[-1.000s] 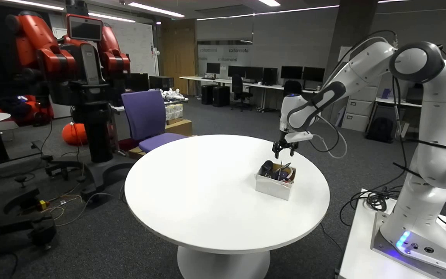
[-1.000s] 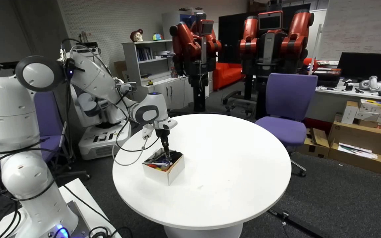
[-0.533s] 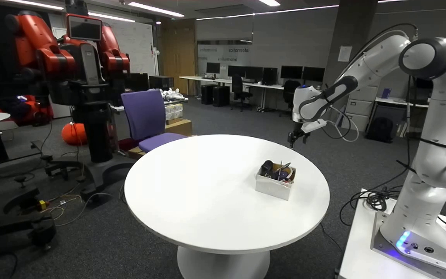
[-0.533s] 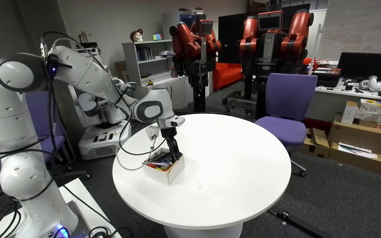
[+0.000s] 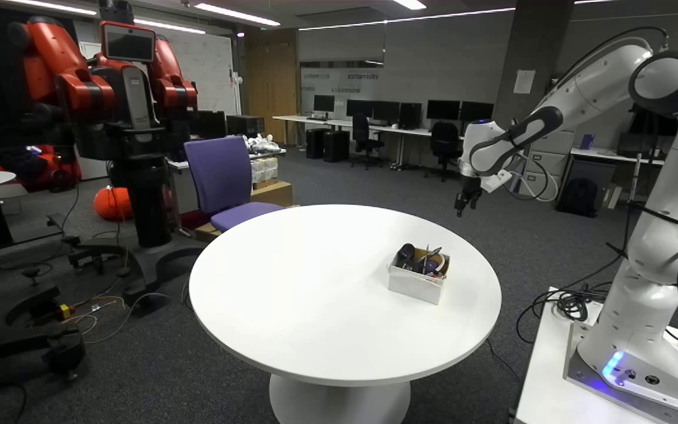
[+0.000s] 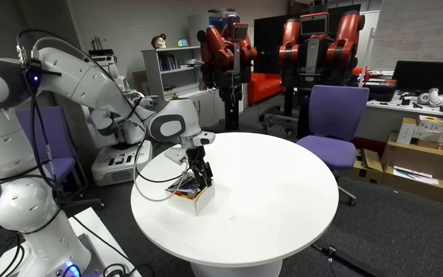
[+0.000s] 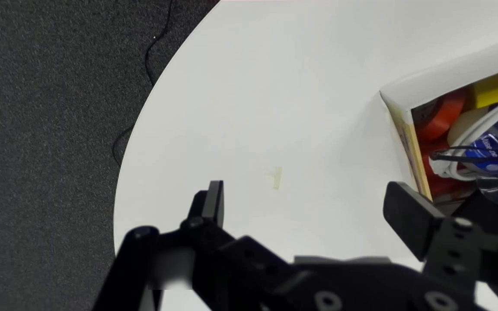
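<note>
- Left, wrist view: dark floor (image 7: 50, 151) past the round desk (image 7: 231, 108).
- Centre: tool (image 7: 308, 205), its fingers (image 7: 407, 216) spread wide — nothing held.
- Right: lidless box (image 7: 461, 75) of oddments (image 7: 441, 116), on the desk; running out of view, long axis unclear.
- In an exterior view, the box (image 5: 414, 285) lies left of and below the tool (image 5: 466, 208), plainly apart — a gap lost in an exterior view where the tool (image 6: 206, 181) overlaps the box (image 6: 205, 200).

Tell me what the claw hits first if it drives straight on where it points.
Probably the white tabletop, which shows between the tips of the open claw in the wrist view. Depth is unclear; one side might clip the box.
</note>
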Available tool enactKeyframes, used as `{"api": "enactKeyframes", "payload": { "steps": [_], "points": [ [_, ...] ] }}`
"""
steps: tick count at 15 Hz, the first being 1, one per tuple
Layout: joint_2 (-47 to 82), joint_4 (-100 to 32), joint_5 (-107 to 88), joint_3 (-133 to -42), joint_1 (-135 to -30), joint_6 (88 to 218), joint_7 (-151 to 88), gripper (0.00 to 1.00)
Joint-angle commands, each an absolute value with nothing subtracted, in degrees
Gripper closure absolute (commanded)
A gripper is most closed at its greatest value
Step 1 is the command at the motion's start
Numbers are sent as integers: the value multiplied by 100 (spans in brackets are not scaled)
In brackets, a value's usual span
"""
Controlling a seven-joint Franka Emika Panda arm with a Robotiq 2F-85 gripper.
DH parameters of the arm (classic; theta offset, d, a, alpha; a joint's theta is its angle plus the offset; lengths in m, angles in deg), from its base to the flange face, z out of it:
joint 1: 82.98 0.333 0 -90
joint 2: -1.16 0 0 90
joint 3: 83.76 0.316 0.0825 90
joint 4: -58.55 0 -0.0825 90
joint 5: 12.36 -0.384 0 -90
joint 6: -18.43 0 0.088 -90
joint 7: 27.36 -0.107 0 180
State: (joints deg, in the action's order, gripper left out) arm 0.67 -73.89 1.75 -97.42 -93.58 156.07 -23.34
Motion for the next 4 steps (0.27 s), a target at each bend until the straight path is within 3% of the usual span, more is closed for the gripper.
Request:
{"api": "enactKeyframes", "payload": {
  "steps": [1,4],
  "points": [
    [8,-7424,170,-9691,-9432,15595,-2207,0],
    [-96,-7507,169,-9695,-9448,15595,-2089,0]
  ]
}}
